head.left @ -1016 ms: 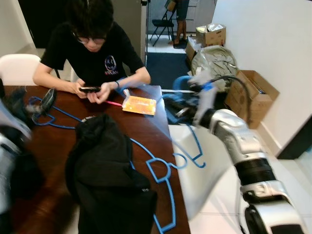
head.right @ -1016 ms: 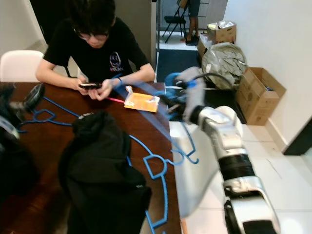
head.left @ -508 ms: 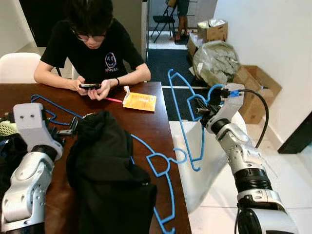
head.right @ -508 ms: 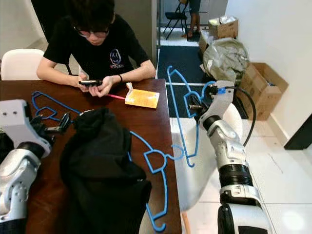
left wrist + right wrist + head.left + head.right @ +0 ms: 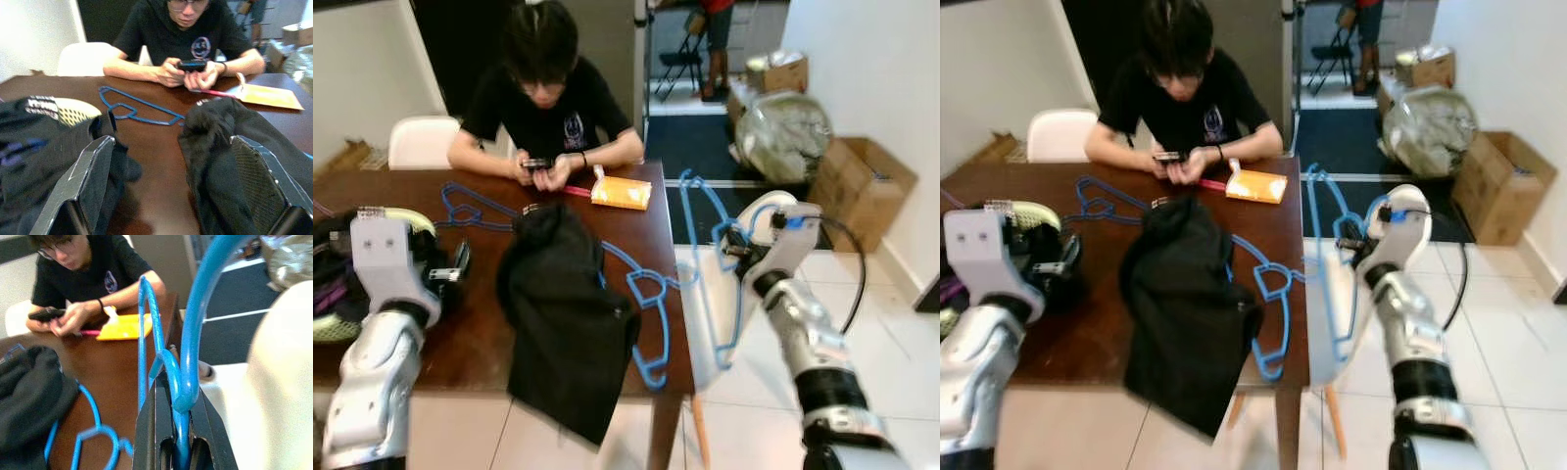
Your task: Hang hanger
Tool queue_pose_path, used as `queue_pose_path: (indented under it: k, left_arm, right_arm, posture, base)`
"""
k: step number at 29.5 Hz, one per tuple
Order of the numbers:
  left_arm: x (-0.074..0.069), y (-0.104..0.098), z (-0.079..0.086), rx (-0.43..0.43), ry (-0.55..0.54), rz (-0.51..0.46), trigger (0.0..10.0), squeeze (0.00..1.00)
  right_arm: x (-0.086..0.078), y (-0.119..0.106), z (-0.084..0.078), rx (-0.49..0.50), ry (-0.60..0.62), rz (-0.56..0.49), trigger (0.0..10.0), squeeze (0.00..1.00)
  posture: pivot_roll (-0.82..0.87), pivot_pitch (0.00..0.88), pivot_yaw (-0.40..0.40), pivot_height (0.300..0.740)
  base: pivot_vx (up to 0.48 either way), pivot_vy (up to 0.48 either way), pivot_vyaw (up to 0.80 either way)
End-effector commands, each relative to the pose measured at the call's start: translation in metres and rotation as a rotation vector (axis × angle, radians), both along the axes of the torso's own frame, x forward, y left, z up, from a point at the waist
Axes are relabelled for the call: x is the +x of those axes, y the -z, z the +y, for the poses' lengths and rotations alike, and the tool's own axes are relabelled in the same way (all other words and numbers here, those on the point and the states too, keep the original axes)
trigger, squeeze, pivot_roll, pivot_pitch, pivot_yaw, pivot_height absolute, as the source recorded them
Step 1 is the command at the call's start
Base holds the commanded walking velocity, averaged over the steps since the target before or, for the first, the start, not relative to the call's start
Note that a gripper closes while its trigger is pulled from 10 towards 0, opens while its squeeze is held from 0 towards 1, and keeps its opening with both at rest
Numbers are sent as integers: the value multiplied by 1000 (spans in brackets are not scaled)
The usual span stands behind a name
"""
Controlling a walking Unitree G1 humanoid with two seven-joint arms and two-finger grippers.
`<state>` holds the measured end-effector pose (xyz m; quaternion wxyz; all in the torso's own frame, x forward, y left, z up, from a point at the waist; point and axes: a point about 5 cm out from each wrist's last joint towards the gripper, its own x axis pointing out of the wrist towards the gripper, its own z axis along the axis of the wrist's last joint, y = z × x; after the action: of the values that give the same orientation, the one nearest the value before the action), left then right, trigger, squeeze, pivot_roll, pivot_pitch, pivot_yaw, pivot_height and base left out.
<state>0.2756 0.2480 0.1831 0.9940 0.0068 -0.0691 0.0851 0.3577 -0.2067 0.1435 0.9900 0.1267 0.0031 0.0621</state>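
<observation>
Right wrist view: right hand (image 5: 178,396) clamped narrow on the neck of a blue hanger (image 5: 194,308), with the hook curving up and away from the fingers. Held in the air just off the right edge of the bench (image 5: 480,338), above a white chair (image 5: 705,304), with the frame hanging down beside the seat.

Left hand (image 5: 171,147) spread wide and holding nothing, low over the bench near its left edge, between a basket of dark clothes (image 5: 333,284) and a black garment (image 5: 563,313).

To do this step well, in my judgement:
- Keep the grip firm at the neck, so that the frame cannot swing or turn.
- Lift clear of the chair and of the bench edge before carrying away; could catch on the second hanger there.
- Find the rail first, then bring the hook over it from above with its open side leading, and let go only once the weight is resting there.
- Leave the left hand where it is, away from the garment.

Count:
- Blue hangers, three: one in the right hand, a second hanger (image 5: 651,294) partly under the garment and reaching over the right edge, a third hanger (image 5: 475,211) flat near the far edge.
- Black garment, one.
- Orange packet (image 5: 621,192), one, at the far right corner.
- Person (image 5: 553,98), one, seated at the far edge with a phone (image 5: 536,164).
</observation>
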Motion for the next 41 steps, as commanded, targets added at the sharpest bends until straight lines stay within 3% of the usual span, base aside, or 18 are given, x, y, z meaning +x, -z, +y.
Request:
queue_pose_path:
  k: [1, 10, 30, 41]
  left_arm:
    - [-2, 3, 3, -5, -15, 8, 10000, 0]
    - [-2, -3, 6, 17, -47, -26, 10000, 0]
    - [4, -26, 10, 24, -65, -110, 10000, 0]
    - [-3, -37, 26, 10, -152, -174, 10000, 0]
  right_arm:
    - [3, -2, 9, -5, -22, -11, 10000, 0]
    - [5, -8, 21, -25, -58, -38, 10000, 0]
    - [12, -40, 45, -73, -145, -153, 10000, 0]
    - [13, -51, 58, -83, -206, -199, 10000, 0]
  posture:
    - [124, 0, 11, 740]
    - [128, 0, -2, 740]
    - [123, 0, -13, 740]
    - [123, 0, -22, 740]
  base:
    - [0, 0, 0]
    - [0, 277, 0]
    - [-274, 396, 0]
    - [121, 0, 0]
